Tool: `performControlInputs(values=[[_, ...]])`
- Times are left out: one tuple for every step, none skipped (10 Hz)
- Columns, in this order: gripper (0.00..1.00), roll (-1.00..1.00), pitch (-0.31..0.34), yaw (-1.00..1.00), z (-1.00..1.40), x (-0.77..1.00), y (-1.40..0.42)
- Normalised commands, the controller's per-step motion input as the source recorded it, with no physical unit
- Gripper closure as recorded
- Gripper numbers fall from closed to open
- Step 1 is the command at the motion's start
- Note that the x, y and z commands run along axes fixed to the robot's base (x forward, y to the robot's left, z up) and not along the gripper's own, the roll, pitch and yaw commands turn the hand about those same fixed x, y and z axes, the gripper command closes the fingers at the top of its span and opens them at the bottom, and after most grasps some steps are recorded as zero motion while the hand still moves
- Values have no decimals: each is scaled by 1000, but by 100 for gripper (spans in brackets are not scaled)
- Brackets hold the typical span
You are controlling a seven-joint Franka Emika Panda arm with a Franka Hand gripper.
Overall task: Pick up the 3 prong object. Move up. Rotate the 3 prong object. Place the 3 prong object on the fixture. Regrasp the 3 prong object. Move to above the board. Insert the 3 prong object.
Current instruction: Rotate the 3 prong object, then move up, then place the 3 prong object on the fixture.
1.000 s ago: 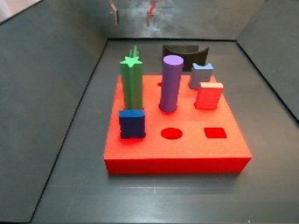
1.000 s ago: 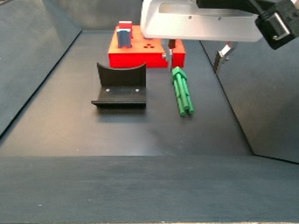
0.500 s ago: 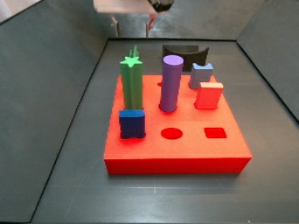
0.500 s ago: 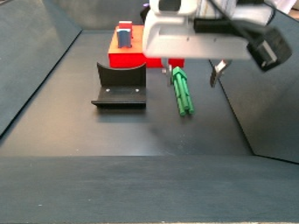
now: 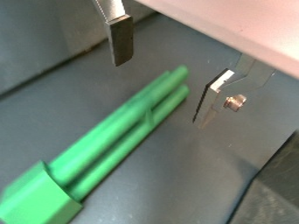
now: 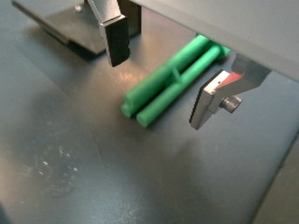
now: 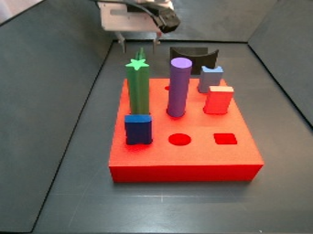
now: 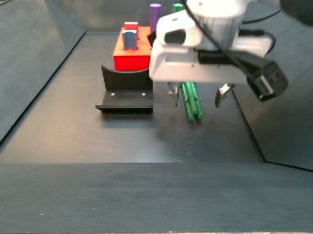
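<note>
Green 3 prong object point(image 8: 189, 101) lying flat on the dark floor, seen in both wrist views point(image 5: 111, 157) point(image 6: 176, 77) between the silver fingers point(image 5: 118, 37) but touching neither. Pincer point(image 8: 189, 90) hanging low over it, jaws spread wide apart, grasping nothing; in a wrist view one finger point(image 6: 117, 37) on either side of the bar, dark pads clear of it. Just beside the bar, black fixture point(image 8: 124, 89) standing on the floor, corner also caught in a wrist view point(image 6: 70, 26). Farther back, red board point(image 8: 137, 50). From the opposite side view: board point(image 7: 184, 155) nearest, carrying green star post point(image 7: 138, 87), purple cylinder point(image 7: 178, 87), blue block point(image 7: 138, 129) and red block point(image 7: 218, 98); fixture point(image 7: 189, 56) behind; pincer point(image 7: 138, 32) beyond at the rear.
</note>
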Motion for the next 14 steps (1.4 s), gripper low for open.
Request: performControlInputs(values=[[0,34,-24,-24,-445,30,24],[0,37,-27,-23,-313,30,24],[0,39,-27,-23,-226,29,24],[100,0,0,0,0,0,0],[100,0,0,0,833,0,0],[100,-2,7,0,818,-7,-2],[100,-8,24,2,691,-25,-6],[100,-12,29,4,558,-20,-5],[100,-15,31,6,462,-14,-4],[100,-21,34,8,197,-12,-5],[100,0,0,0,1000,0,0],[100,-5,12,0,1000,-3,-1],[100,-8,20,2,1000,-11,-3],[100,-11,19,3,1000,-14,-5]])
